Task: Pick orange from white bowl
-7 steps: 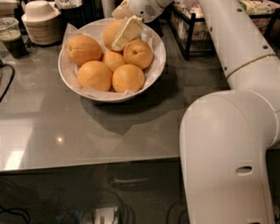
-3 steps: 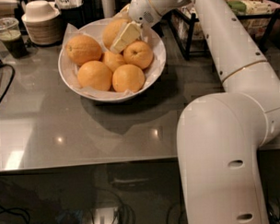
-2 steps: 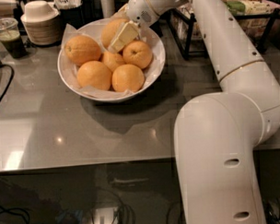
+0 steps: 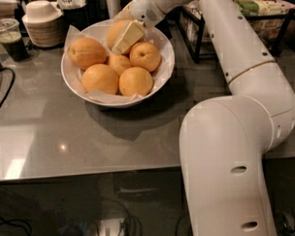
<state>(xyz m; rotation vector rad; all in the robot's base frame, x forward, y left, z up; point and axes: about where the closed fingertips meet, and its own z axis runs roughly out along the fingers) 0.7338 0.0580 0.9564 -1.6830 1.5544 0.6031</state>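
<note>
Gripper (image 4: 126, 37) on rear orange (image 4: 114, 30) in white bowl (image 4: 166, 58).

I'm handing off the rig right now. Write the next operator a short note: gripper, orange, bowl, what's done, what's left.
Gripper: at the back of the bowl, set against the orange. It is open and does not have a hold.
Orange: in the bowl at the back, resting among five other oranges, not lifted.
Bowl: on the table.
Done: the reach to the orange.
Left: get a hold, then lift the orange clear of the bowl without dragging its neighbours.
</note>
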